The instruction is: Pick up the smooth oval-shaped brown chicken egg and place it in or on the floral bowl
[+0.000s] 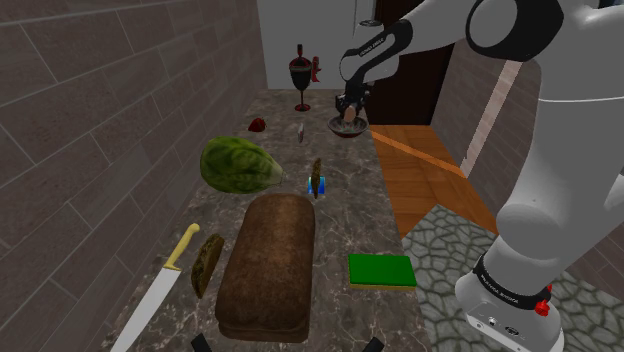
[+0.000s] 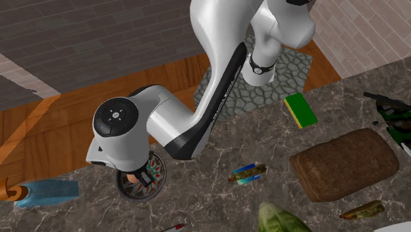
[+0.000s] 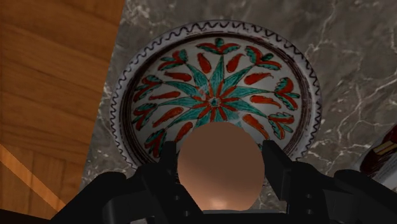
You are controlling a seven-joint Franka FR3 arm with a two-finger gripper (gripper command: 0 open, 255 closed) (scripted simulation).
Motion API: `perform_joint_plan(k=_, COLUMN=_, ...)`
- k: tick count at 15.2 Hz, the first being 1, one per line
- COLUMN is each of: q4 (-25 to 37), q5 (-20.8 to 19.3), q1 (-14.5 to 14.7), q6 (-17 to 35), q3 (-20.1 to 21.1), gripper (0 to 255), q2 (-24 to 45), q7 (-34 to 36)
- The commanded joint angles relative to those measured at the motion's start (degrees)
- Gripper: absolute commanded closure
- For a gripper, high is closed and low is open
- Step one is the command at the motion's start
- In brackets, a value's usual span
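- End effector point(image 3: 219, 158): the two black fingers pinch the brown egg point(image 3: 219, 172) between them, one on each side.
- Egg: smooth and oval, held directly over the floral bowl point(image 3: 216, 70). Contact with the bowl cannot be determined.
- Bowl: pale, with a red and teal leaf pattern and a dark zigzag rim. It stands on the dark veined counter point(image 3: 356, 63), at the edge beside the wood-plank floor point(image 3: 51, 76).
- Also on the counter, well apart from the bowl: brown loaf point(image 1: 268, 265), green leafy head point(image 1: 238, 165), green block point(image 1: 381, 270), knife point(image 1: 150, 300).
- Dark goblet point(image 1: 302, 75): upright near the bowl.
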Motion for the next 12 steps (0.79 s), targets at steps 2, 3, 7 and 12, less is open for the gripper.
perform_joint_plan(k=2, q4=0.01, q5=0.00, q1=0.00, q6=0.01, q3=0.00, gripper=0, q2=-0.01, q7=0.00)
perform_joint_plan(k=3, q4=0.01, q5=0.00, q1=0.00, q6=0.01, q3=0.00, gripper=0, q2=0.00, q7=0.00)
perform_joint_plan(k=7, q4=0.01, q5=0.00, q1=0.00, q6=0.01, q3=0.00, gripper=0, q2=0.00, q7=0.00)
perform_joint_plan(k=12, q4=-0.04, q5=0.06, q1=0.10, q6=-5.04, q3=0.08, gripper=0, q2=-5.09, q7=-0.04)
